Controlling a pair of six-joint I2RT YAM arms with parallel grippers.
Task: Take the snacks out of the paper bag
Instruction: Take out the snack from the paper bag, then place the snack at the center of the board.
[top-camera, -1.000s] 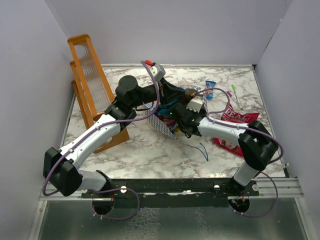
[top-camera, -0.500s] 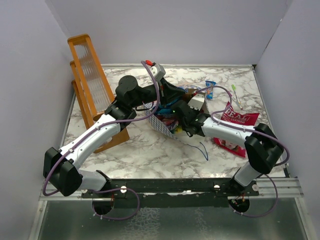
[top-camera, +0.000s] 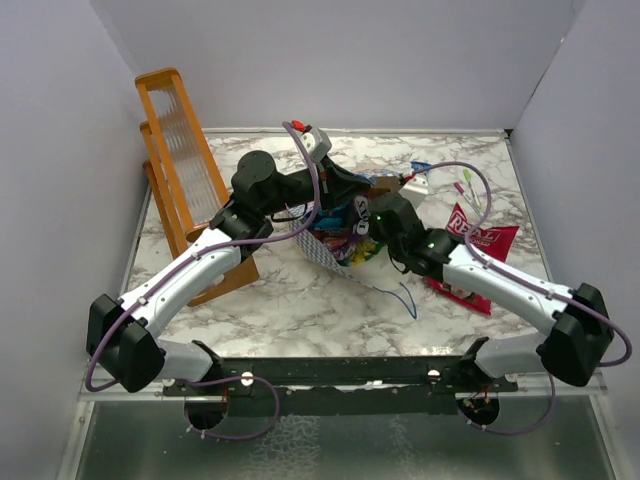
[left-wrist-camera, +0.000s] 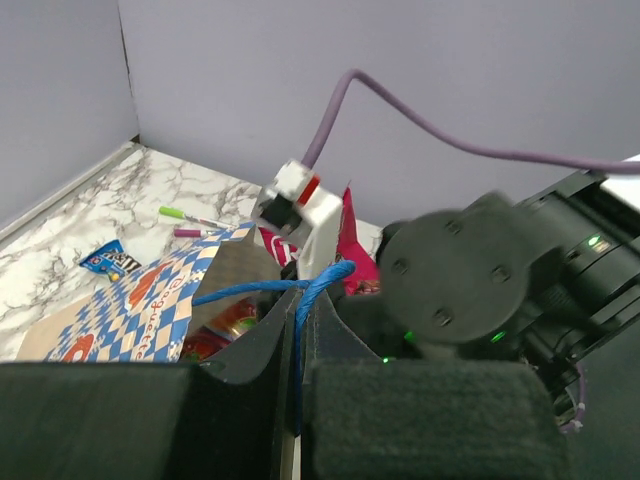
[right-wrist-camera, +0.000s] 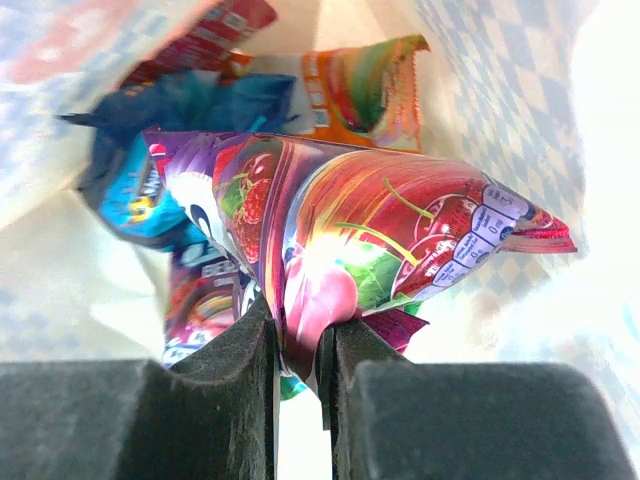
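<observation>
The bag (top-camera: 326, 252) lies on its side mid-table (top-camera: 290, 315), mouth toward the right arm, snacks showing in the opening. The left gripper (left-wrist-camera: 299, 345) is pinched tight on the bag's blue handle (left-wrist-camera: 312, 285), the cord running up between its fingers and holding the checkered upper wall (left-wrist-camera: 140, 310) raised. The bag's other handle (top-camera: 404, 297) trails loose on the marble.

The right gripper (right-wrist-camera: 298, 345) is inside the mouth, fingers clamped narrow on the bottom edge of a cherry packet (right-wrist-camera: 380, 225), purple and red. Behind that packet in the bag sit a blue packet (right-wrist-camera: 150, 185) and an orange packet (right-wrist-camera: 360, 85), against the cream lining (right-wrist-camera: 530, 120).

Outside the bag, the REAL pouch (top-camera: 478, 242) lies flat by the right arm's forearm. A small blue snack (top-camera: 420, 169) and 2 pens (top-camera: 464, 188) lie near the far right corner. The orange rack (top-camera: 188, 165) leans at the left wall, beside the left arm.
</observation>
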